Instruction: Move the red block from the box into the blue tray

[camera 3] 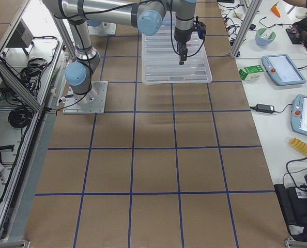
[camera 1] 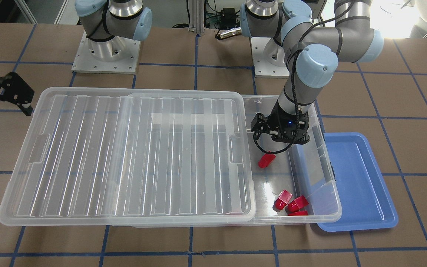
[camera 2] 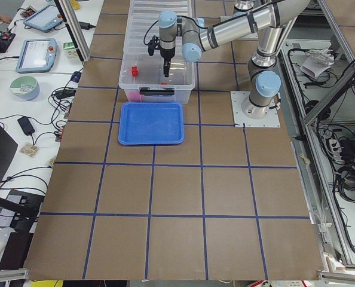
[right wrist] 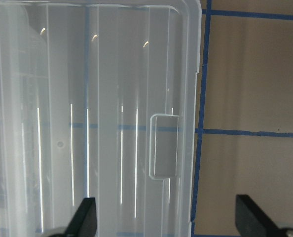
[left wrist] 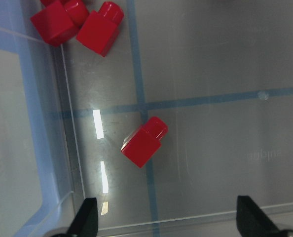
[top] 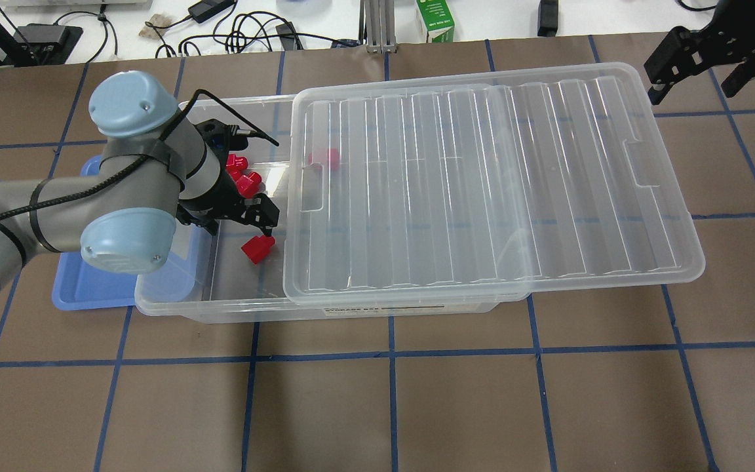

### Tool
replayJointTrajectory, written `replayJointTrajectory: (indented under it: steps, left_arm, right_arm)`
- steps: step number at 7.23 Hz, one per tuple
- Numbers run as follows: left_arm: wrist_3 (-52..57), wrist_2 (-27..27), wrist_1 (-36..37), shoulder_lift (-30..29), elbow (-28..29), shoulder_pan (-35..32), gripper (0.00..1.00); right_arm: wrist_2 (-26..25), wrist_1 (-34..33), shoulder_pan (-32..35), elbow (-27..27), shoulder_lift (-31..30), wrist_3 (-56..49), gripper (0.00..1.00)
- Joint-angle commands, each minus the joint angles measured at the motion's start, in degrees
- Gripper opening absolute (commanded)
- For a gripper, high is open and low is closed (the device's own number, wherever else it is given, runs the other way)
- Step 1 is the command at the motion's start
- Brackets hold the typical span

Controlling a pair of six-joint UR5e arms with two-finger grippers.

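Observation:
The box (camera 1: 333, 200) is a clear bin whose ribbed lid (camera 1: 124, 155) is slid aside, leaving one end uncovered. My left gripper (camera 1: 280, 137) is open inside that end, well above a lone red block (camera 1: 266, 160) on the box floor. In the left wrist view the block (left wrist: 144, 143) lies ahead of the open gripper (left wrist: 168, 219), apart from both fingertips. Several more red blocks (camera 1: 291, 203) cluster in the box corner. The blue tray (camera 1: 358, 178) lies empty beside the box. My right gripper (top: 692, 78) is open and empty past the lid's far end.
One more red block (top: 325, 158) shows through the lid (top: 482, 183). The box wall (left wrist: 62, 113) stands between the lone block and the tray. In the right wrist view the lid's edge and handle recess (right wrist: 164, 145) lie below the gripper. A green carton (top: 435, 19) stands behind the table.

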Motion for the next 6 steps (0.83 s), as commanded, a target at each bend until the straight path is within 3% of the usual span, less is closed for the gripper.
replayJointTrajectory:
  steps: [1, 3, 6]
  left_arm:
    - [-2.59, 0.27, 3.18, -2.76, -2.11, 0.11, 1.00]
    - [-3.32, 0.27, 4.32, -4.53, -2.20, 0.28, 1.00]
    - [-3.58, 0.27, 6.26, -6.46, -2.46, 0.46, 1.00]
  right_arm:
    - [0.55, 1.81, 6.24, 1.20, -2.39, 10.54, 1.00]
    - [-0.23, 0.76, 15.48, 2.88, -4.06, 23.12, 1.00]
    - [0.12, -5.38, 17.45, 5.07, -3.37, 24.41, 1.00]
